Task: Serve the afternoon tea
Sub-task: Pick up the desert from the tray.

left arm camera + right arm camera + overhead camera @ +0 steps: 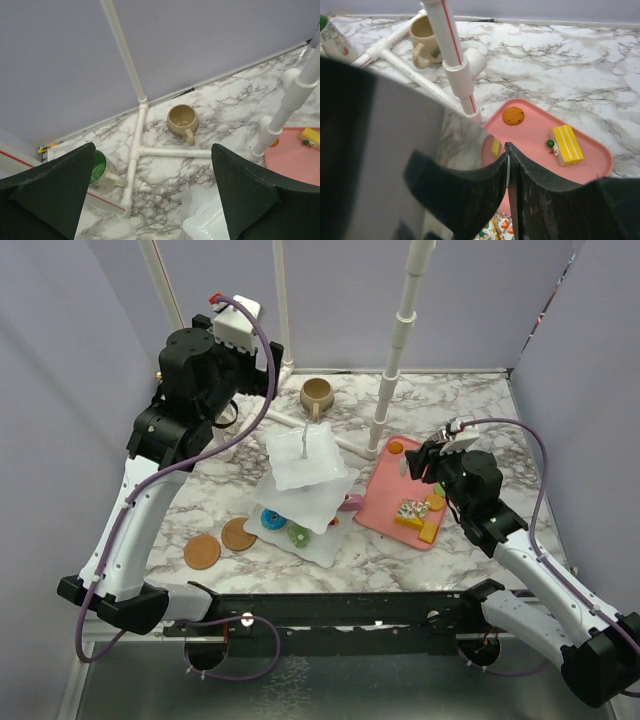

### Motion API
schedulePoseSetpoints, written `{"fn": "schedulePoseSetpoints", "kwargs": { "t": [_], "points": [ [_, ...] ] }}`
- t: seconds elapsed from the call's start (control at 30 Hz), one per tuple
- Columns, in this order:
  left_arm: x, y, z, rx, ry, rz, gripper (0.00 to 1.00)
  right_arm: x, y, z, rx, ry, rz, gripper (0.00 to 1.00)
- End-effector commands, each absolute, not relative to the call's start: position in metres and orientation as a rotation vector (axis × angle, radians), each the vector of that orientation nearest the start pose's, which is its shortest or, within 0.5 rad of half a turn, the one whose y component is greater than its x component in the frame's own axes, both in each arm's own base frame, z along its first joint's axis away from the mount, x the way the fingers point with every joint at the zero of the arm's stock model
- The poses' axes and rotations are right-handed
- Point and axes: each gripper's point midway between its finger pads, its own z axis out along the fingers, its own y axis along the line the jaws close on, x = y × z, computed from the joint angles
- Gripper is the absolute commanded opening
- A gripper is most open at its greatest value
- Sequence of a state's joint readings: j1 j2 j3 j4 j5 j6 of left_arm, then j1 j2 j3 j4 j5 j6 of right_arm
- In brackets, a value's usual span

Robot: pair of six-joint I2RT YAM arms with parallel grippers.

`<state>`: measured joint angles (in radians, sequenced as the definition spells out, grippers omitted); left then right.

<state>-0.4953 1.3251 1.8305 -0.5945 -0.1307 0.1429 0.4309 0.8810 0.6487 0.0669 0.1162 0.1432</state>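
Note:
The white three-tier stand (305,475) stands mid-table, with donuts (271,519) on its lowest plate; a plate corner shows in the left wrist view (205,222). The tan mug (317,393) sits at the back (182,121). The green-lined mug (100,167) sits left of it, hidden under my arm in the top view. My left gripper (245,325) is raised at the back left, open and empty (152,200). My right gripper (430,465) is shut on the metal tongs (420,135) above the pink tray (590,157), which holds a cookie (513,115) and a yellow cake slice (565,145).
A white pipe frame (390,370) rises between the tan mug and the tray, with a bar along the table (172,152). Two brown discs (202,551) lie left of the stand. More pastries (412,511) lie on the tray's near end.

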Motion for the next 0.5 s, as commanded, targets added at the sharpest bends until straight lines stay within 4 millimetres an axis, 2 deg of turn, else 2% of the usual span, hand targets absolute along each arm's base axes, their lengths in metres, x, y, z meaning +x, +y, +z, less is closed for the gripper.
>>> {"fn": "schedulePoseSetpoints", "kwargs": {
  "t": [0.0,0.23,0.37,0.47],
  "points": [
    [0.348,-0.141,0.438,0.402,1.742,-0.225,0.99,0.332,0.105,0.246,-0.010,1.664,0.213,0.53],
    [0.350,-0.132,0.408,0.400,1.839,-0.184,0.99,0.362,0.092,0.241,0.071,1.633,0.077,0.53],
    [0.353,-0.123,0.387,0.373,1.917,-0.133,0.99,0.382,0.086,0.229,0.084,1.643,-0.012,0.53],
    [0.350,-0.121,0.379,0.364,1.934,-0.128,0.99,0.393,0.076,0.219,0.114,1.651,-0.058,0.53]
  ]
}}
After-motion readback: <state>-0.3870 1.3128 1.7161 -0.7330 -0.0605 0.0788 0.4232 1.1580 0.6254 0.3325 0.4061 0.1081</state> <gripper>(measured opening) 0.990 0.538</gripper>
